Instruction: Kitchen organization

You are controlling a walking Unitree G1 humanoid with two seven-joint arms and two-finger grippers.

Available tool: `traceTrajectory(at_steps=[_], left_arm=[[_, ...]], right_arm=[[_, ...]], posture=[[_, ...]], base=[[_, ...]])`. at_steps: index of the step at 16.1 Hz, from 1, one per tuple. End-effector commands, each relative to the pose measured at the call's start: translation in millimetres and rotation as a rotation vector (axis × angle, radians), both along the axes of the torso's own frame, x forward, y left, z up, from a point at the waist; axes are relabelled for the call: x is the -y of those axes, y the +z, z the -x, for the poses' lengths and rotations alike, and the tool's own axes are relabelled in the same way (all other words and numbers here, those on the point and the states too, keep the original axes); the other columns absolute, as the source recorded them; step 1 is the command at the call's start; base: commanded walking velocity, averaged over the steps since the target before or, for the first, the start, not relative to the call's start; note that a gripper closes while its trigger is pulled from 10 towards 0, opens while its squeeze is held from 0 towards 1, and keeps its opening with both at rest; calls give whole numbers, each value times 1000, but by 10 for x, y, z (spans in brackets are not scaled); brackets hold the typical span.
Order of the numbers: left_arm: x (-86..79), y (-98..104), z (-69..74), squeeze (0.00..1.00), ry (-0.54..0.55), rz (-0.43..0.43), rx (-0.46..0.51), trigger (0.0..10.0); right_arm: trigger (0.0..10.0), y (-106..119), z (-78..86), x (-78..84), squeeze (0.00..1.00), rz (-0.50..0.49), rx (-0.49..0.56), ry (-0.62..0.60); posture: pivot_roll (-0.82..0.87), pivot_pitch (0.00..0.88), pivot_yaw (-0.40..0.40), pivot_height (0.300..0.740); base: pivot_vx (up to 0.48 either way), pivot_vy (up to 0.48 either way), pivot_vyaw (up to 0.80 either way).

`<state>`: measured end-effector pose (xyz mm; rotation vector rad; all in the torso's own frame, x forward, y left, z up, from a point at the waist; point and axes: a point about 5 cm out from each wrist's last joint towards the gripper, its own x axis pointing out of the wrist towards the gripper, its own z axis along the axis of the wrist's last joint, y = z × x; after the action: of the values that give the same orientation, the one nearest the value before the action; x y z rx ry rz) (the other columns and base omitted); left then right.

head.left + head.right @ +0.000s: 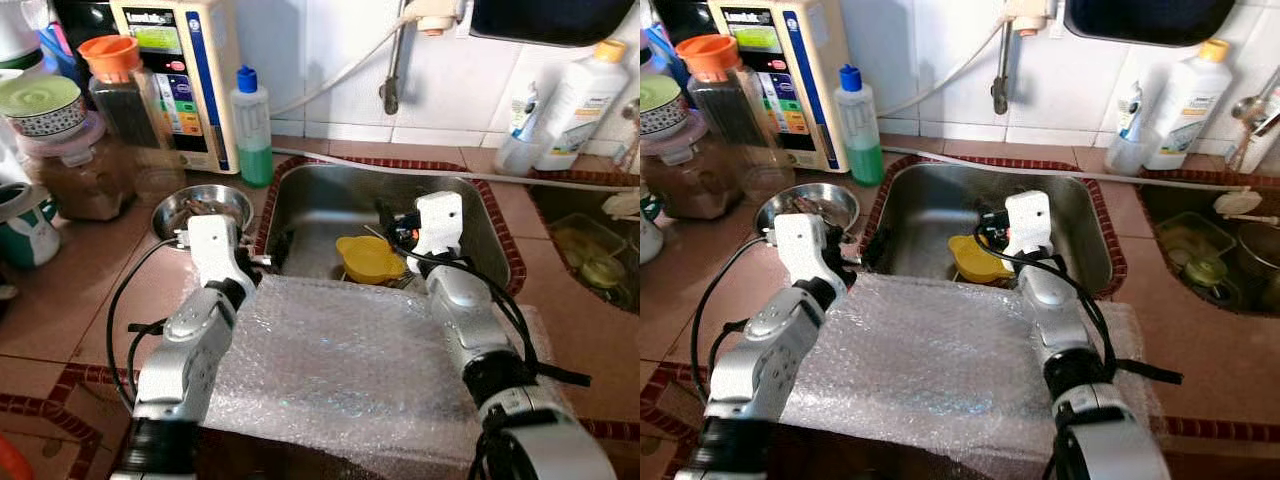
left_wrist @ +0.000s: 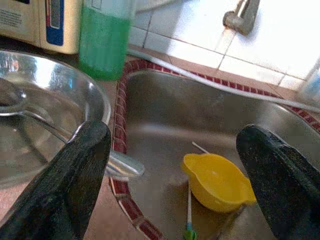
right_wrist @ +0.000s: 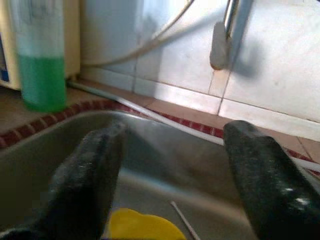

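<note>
Bright daylight, soft wrist-view blur.

cup [image 1: 370, 259] in sink [image 1: 330, 195] | bowl [image 1: 200, 210] left (on counter) | bubble wrap [image 1: 340, 370] in front

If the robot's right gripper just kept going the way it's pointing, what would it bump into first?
Probably the tiled wall behind the sink; the open right gripper points over the yellow bowl toward it. Depth is hard to judge.

The white appliance [image 1: 185, 70] carries small print (too blurred to read).
</note>
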<state>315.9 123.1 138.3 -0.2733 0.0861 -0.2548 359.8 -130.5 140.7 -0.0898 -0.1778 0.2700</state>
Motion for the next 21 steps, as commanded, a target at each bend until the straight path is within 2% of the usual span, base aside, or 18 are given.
traceTrajectory(at_steps=[1, 2, 3, 5, 9, 10, 11, 21], left_arm=[[-24, 6, -76, 1000, 48, 4, -1, 10000], [-32, -16, -124, 1000, 81, 20, -17, 10000], [-39, -55, -160, 1000, 114, 12, -42, 10000], [-41, -93, -208, 1000, 172, 74, -80, 10000], [-57, -152, -289, 1000, 276, 140, -127, 10000], [-66, -177, -294, 576, 290, 135, -139, 10000], [-71, -186, -298, 0, 302, 141, -143, 10000], [-226, -75, -252, 0, 376, 130, -103, 10000]], right_arm=[[10000, 72, 50, -45, 1000, -18, 9, 43], [10000, 129, 125, -106, 1000, 3, 32, 87], [10000, 190, 189, -164, 1000, -20, 42, 121], [10000, 213, 278, -224, 1000, -25, 32, 162], [10000, 219, 416, -283, 1000, -16, -3, 181], [10000, 223, 439, -304, 1000, -14, -6, 190], [10000, 231, 456, -316, 1000, -11, -9, 196], [10000, 320, 430, -287, 1000, 2, -12, 172]], posture=[[70, 34, 1, 740], [64, 33, -2, 740], [56, 32, -4, 740], [52, 30, -4, 740], [28, 26, -10, 740], [27, 27, -8, 740], [27, 27, -8, 740], [44, 18, -13, 740]], base=[[0, 0, 0], [0, 0, 0], [0, 0, 0], [0, 0, 0], [0, 0, 0], [0, 0, 0], [0, 0, 0], [0, 0, 0]])
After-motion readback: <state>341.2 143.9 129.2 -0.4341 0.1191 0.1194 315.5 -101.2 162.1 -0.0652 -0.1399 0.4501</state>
